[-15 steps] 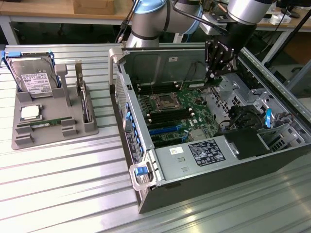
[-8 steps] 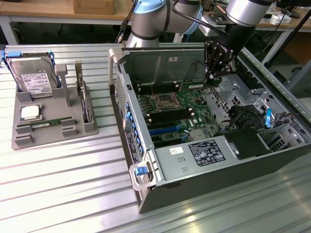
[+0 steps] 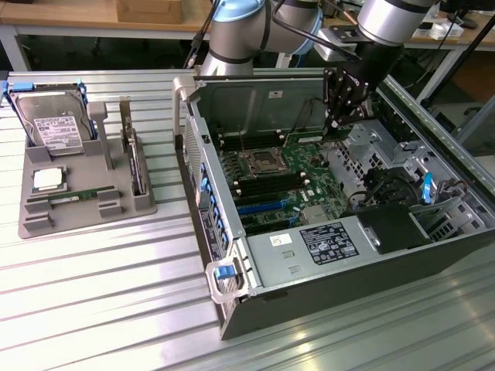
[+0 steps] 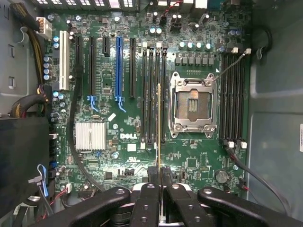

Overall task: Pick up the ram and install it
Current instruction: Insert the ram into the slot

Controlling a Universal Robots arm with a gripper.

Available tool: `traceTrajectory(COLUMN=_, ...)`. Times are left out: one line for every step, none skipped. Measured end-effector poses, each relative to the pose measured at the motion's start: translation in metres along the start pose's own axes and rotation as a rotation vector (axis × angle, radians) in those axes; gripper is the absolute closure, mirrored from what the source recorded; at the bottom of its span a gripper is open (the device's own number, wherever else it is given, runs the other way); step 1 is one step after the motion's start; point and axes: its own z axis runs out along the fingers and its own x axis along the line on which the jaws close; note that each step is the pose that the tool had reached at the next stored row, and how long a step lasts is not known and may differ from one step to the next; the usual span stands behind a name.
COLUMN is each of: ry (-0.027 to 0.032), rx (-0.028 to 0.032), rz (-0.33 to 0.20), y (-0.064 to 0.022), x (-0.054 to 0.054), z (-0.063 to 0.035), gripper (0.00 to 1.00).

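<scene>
The jaws clamp the ram [image 4: 158,123] edge-on above the motherboard [image 4: 189,151] inside the case.

ram [image 4: 158,127] thin, edge-on, clamped in gripper [image 4: 159,177], over black memory slots [image 4: 150,94]

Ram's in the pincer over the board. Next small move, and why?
Probably ease the pincer straight down a little. It grips the ram edge-on above the empty slots beside the CPU socket, roughly in line with one, not yet seated. Whether its ends match the latches can't be told, so go slowly.
</scene>
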Motion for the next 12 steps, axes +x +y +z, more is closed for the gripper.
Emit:
traceTrajectory(ry=0.0000, rx=-0.0001, rz=0.000, y=0.0002, x=0.0000, z=0.0006, gripper=0.88)
traceTrajectory(ry=0.0000, rx=-0.0001, rz=0.000, y=0.0003, x=0.0000, z=0.0011, gripper=0.88)
traceTrajectory(ry=0.0000, rx=0.0000, rz=0.000, y=0.0004, x=0.0000, z=0.0016, gripper=0.88)
traceTrajectory(ry=0.0000, rx=0.0000, rz=0.000, y=0.0005, x=0.0001, z=0.0023, gripper=0.88)
traceTrajectory(ry=0.0001, rx=0.0000, rz=0.000, y=0.0007, x=0.0001, z=0.0033, gripper=0.88)
traceTrajectory(ry=0.0000, rx=0.0000, rz=0.000, y=0.0009, x=0.0001, z=0.0040, gripper=0.88)
traceTrajectory(ry=0.0000, rx=0.0000, rz=0.000, y=0.0011, x=0.0002, z=0.0050, gripper=0.88)
traceTrajectory(ry=0.0000, rx=0.0000, rz=0.000, y=0.0013, x=0.0002, z=0.0058, gripper=0.88)
traceTrajectory(ry=0.0000, rx=0.0000, rz=0.000, y=0.0014, x=0.0002, z=0.0065, gripper=0.88)
traceTrajectory(ry=0.0000, rx=0.0000, rz=0.000, y=0.0016, x=0.0002, z=0.0071, gripper=0.88)
traceTrajectory(ry=0.0001, rx=0.0000, rz=0.000, y=0.0018, x=0.0002, z=0.0078, gripper=0.88)
traceTrajectory(ry=0.0001, rx=-0.0001, rz=0.000, y=0.0024, x=0.0003, z=0.0090, gripper=0.88)
